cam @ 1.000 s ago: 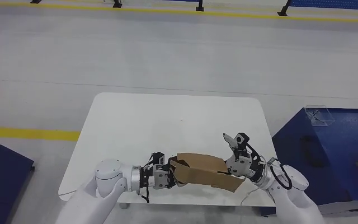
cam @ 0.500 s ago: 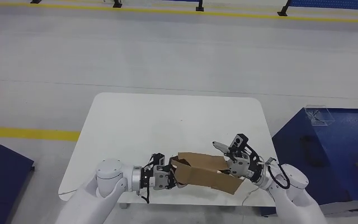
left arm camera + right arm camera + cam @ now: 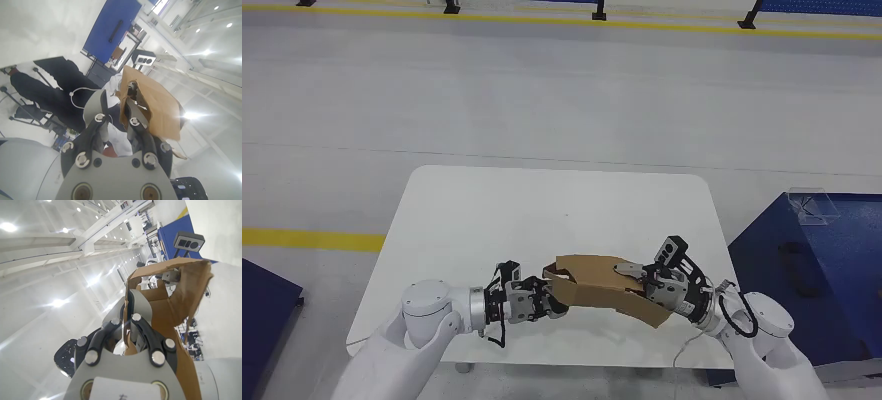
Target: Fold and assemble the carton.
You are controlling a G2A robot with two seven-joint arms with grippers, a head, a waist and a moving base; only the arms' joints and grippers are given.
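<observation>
White table (image 3: 462, 220): left fingers (image 3: 95, 106) opening at one end of bent carton, right fingers (image 3: 140, 306) pinch the other.

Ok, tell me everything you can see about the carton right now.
The carton is plain brown cardboard, only partly formed: a bowed, arched sleeve with loose flaps and ragged edges, and a torn hole near one end. It appears to be held well above the near part of the white table, spanning between the two arms. The right gripper has its jaws shut on one end wall. The left gripper meets the other end, and its jaws are opening there.
</observation>
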